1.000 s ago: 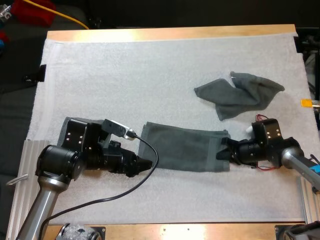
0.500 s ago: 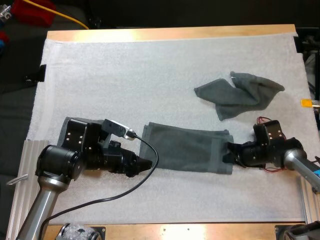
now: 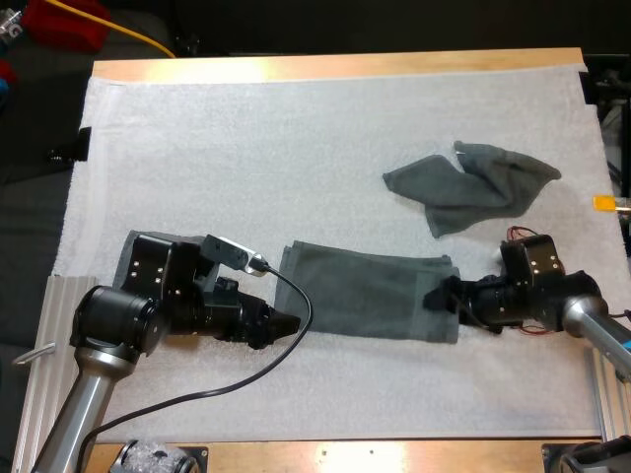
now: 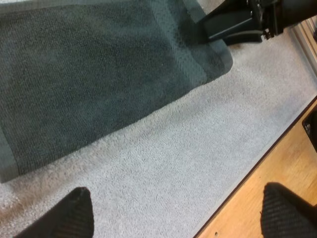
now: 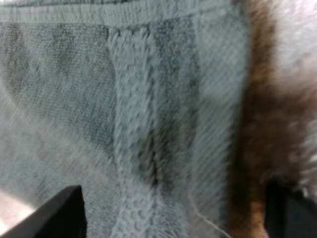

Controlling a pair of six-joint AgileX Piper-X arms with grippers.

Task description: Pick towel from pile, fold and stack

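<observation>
Lying flat on the white mat [image 3: 296, 148] in the high view, a dark grey-green towel [image 3: 360, 291] is spread out as a long strip toward the near edge of the worktop [image 3: 335, 65], running from about the middle toward the right edge. A second towel, the crumpled towel [image 3: 473, 187], sits farther back and nearer the right edge, apart from the flat one. The left claw [image 3: 286, 323] is held high over the mat just beside the flat towel's left end, not on it. The right claw [image 3: 441, 298] reaches in from the right edge and is at the towel's right end, one dark finger over the hemmed border there. In the left wrist view, the left claw [image 4: 181, 210] is spread: its two black fingers [image 4: 74, 215] stand far apart over bare mat [image 4: 163, 173], clear of the flat towel [image 4: 99, 74], whose long edge runs just ahead of them. The wooden worktop [image 4: 277, 163] shows past the mat's near edge, and the right claw [image 4: 230, 27] is at the towel's far corner, touching its border. In the right wrist view, the right claw [image 5: 173, 213] is also spread, its fingers [image 5: 59, 213] wide apart, with the towel [image 5: 129, 99] close beneath and between them. A ribbed band and the stitched hem of the cloth run across there, and neither finger presses on the fabric from the side.
</observation>
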